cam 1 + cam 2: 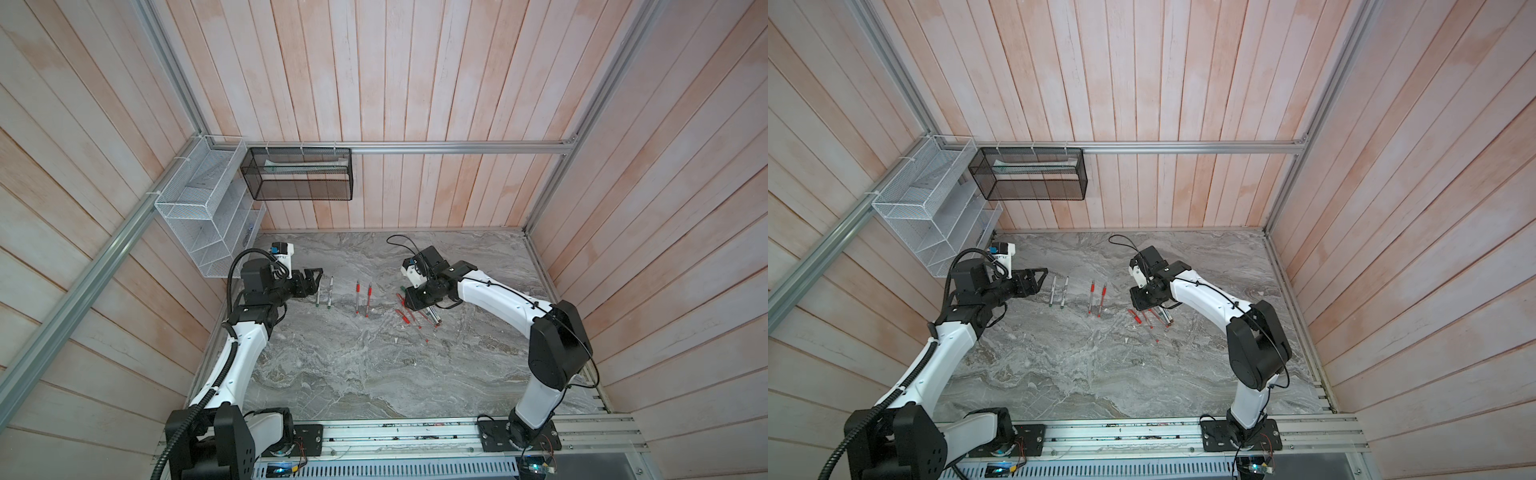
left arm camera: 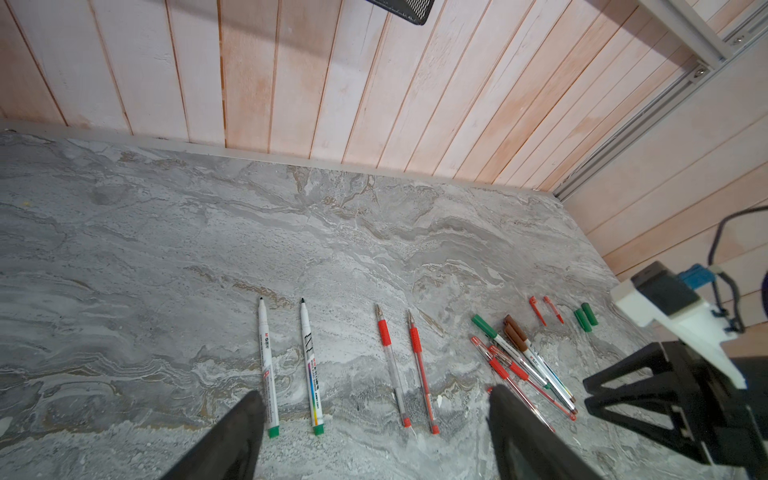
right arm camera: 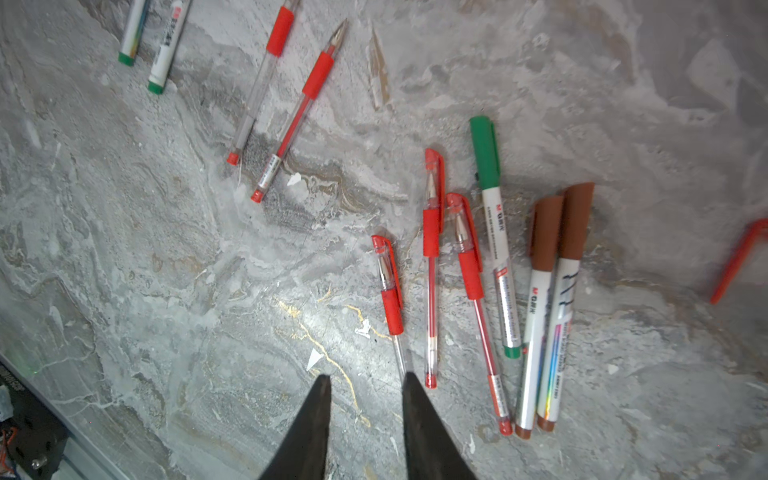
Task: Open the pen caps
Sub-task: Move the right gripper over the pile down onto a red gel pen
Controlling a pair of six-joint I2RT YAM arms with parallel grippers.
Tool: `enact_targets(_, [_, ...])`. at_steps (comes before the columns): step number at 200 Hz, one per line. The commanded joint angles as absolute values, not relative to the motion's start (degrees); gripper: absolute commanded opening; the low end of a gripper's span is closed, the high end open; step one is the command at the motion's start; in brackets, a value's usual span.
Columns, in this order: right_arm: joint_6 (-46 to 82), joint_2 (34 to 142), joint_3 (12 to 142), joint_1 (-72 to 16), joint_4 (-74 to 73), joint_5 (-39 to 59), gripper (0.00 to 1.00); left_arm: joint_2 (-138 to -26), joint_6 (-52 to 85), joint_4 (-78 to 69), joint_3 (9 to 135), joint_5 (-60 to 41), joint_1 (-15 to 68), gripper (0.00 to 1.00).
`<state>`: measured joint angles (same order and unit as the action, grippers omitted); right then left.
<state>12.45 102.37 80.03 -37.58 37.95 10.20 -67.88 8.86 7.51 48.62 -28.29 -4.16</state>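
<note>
Right gripper (image 3: 365,378), narrowly parted, empty, hangs over capped pens (image 3: 497,232) near the worktop's (image 1: 332,365) middle, likely choosing one; left gripper (image 2: 376,392) spread wide

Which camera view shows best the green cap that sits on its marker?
The right wrist view: the green cap is close and sharp there, clip and all. The left wrist view shows it small but clear. In both top views it is too small to make out.

Open along the bench (image 1: 353,374) near edge; barred mid-bench by row of pens (image 2: 384,332), heaped pens (image 2: 518,370), loose pen caps (image 2: 582,321).
</note>
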Motion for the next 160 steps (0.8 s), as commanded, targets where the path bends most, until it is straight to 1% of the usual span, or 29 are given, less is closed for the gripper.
enact_targets(1, [13.09, 105.20, 79.15, -38.40, 39.15, 10.08, 0.31, -67.58, 9.28, 6.82, 48.29, -29.45, -4.72, 0.86])
enact_targets(51, [11.70, 108.83, 78.93, -39.85, 40.08, 8.74, 0.31, -67.85, 9.98, 6.79, 48.57, -30.02, -5.00, 0.86])
enact_targets(77, [11.26, 108.85, 76.81, -40.08, 39.07, 7.96, 0.31, -67.83, 9.90, 5.74, 47.96, -29.77, -5.01, 0.86])
enact_targets(112, [11.34, 111.06, 77.12, -40.08, 41.31, 4.05, 0.30, -68.55, 9.90, 7.36, 49.22, -29.79, -5.01, 0.85])
enact_targets(134, [11.05, 111.47, 75.79, -40.09, 39.81, 4.42, 0.30, -68.34, 10.27, 5.54, 48.08, -30.21, -5.01, 0.86])
enact_targets(160, [11.33, 111.90, 75.62, -40.17, 39.89, 5.23, 0.27, -68.64, 10.00, 7.39, 49.30, -29.81, -5.14, 0.85])
